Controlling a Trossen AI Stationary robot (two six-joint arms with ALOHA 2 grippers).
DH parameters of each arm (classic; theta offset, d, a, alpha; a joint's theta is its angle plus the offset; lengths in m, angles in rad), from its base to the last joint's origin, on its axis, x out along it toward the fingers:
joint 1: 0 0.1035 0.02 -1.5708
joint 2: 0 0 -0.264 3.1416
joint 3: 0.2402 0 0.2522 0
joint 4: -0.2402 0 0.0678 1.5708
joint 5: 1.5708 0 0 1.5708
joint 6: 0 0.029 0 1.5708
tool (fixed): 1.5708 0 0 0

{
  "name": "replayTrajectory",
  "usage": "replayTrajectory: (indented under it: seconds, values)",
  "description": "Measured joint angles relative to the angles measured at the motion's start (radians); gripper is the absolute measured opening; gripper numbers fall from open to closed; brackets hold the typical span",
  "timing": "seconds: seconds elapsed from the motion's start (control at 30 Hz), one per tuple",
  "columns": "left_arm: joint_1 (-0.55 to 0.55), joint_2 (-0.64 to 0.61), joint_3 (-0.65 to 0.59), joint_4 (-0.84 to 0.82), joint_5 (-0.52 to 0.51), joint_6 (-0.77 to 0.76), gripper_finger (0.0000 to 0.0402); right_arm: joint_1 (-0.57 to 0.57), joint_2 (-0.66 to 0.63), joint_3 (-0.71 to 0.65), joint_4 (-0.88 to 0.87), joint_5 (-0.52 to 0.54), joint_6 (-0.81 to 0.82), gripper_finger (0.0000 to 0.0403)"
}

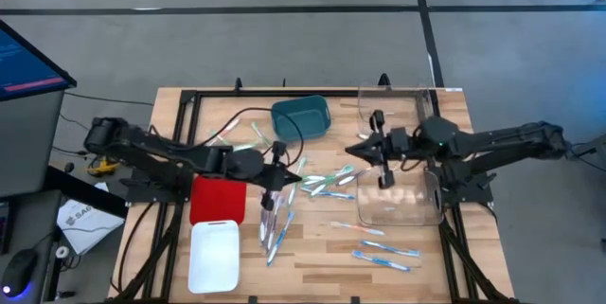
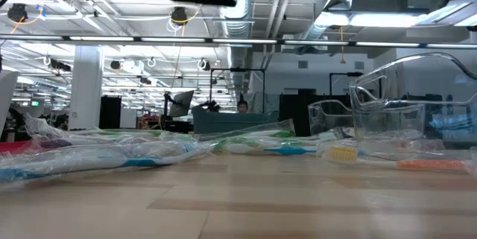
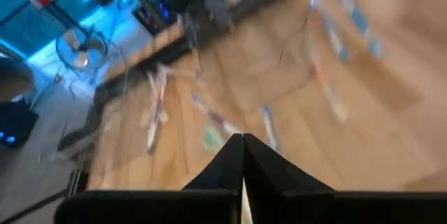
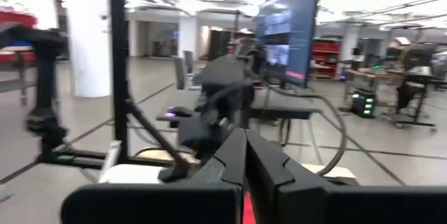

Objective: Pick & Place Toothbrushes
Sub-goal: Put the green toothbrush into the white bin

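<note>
Toothbrushes (image 1: 331, 183) scattered beside the teal bin (image 1: 301, 117) look light, stiff, slippery in wrappers; grab mid-handle. Both grippers, left (image 1: 277, 179) and right (image 1: 360, 150), hover with fingers together, empty.

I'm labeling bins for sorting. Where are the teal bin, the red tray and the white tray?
teal bin (image 1: 312, 107): high view, on its far rim.
red tray (image 1: 217, 200): high view, on its bare middle.
white tray (image 1: 213, 257): high view, on its bare middle.
</note>
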Motion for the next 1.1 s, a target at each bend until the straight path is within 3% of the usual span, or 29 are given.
replayTrajectory:
  seconds: [0.17, 0.4, 0.73, 1.1]
  values:
    - [-0.031, -0.008, 0.0, 0.013, 0.0, -0.097, 0.0002, 0.072, -0.038, -0.001, -0.03, 0.0, -0.014, 0.0]
    - [0.001, 0.094, 0.0, 0.013, -0.002, -0.167, 0.001, 0.155, -0.049, 0.0, -0.033, 0.0, -0.013, 0.0]
    - [0.043, 0.283, -0.002, 0.012, -0.019, -0.168, 0.0102, 0.219, -0.049, 0.0, -0.055, 0.0, 0.057, 0.0]
    - [0.112, 0.315, -0.002, 0.019, -0.022, -0.161, 0.0164, 0.213, -0.049, 0.0, -0.09, 0.0, 0.057, 0.0]
